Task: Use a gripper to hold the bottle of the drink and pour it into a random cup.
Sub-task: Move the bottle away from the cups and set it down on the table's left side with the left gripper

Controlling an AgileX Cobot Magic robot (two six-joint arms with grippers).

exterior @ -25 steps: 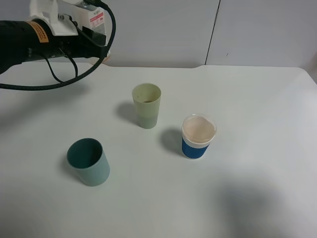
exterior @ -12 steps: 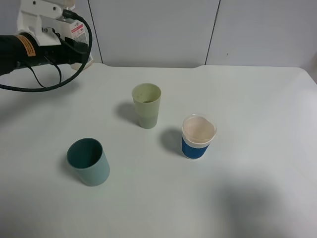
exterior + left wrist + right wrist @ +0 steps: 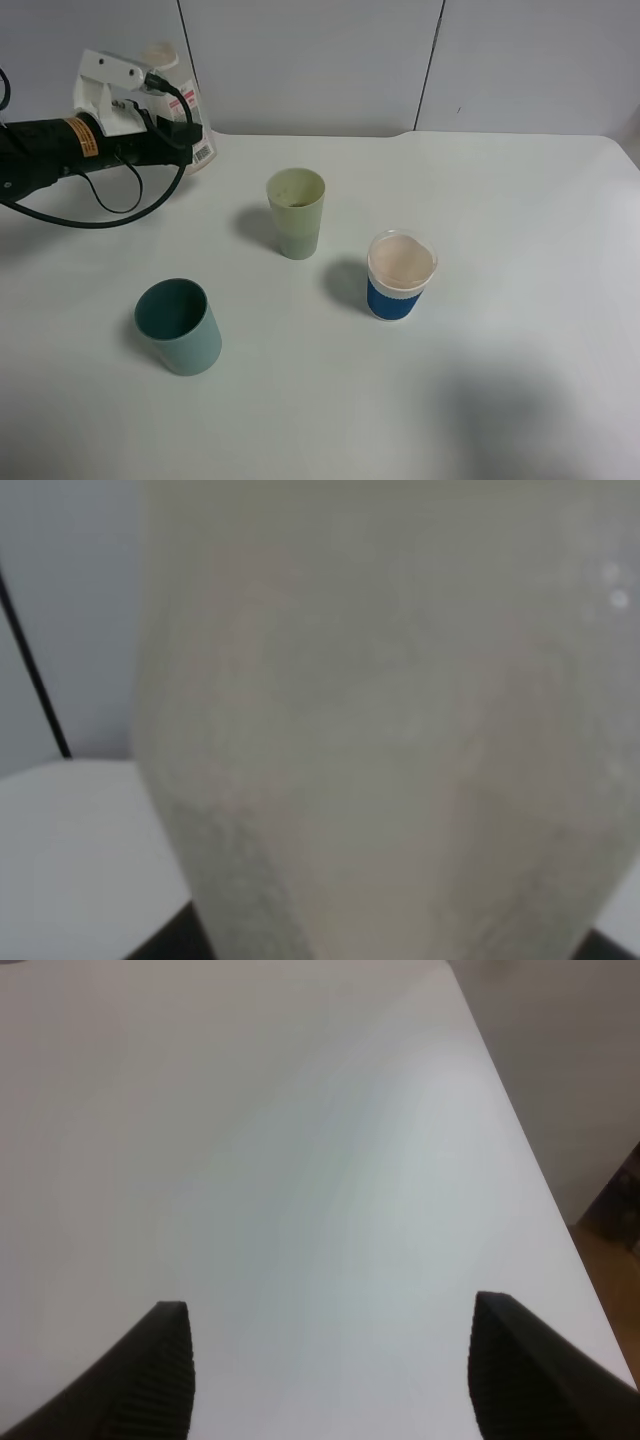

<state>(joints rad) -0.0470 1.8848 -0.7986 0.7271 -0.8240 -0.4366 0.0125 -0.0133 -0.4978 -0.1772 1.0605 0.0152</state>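
Left white-bodied gripper with black fingers [image 3: 185, 135] clamped on the small clear squarish plastic bottle with pale cap and barcoded label [image 3: 190, 115], arm reaching in level over the white table's [image 3: 520, 330] far-left corner; bottle near upright. Right gripper [image 3: 330, 1380] jaws apart, empty. Tall tapered pale-green plastic cup [image 3: 296, 213] mid-table, contents unclear; squat dark teal cup [image 3: 179, 326] looks empty; blue-banded white cup [image 3: 400, 275] nearby. Since a second ago, bottle lower and righted, from tipped.

Nothing legible — the bottle [image 3: 192, 120] shows a barcode and the arm's orange label [image 3: 77, 136] only blurred print.
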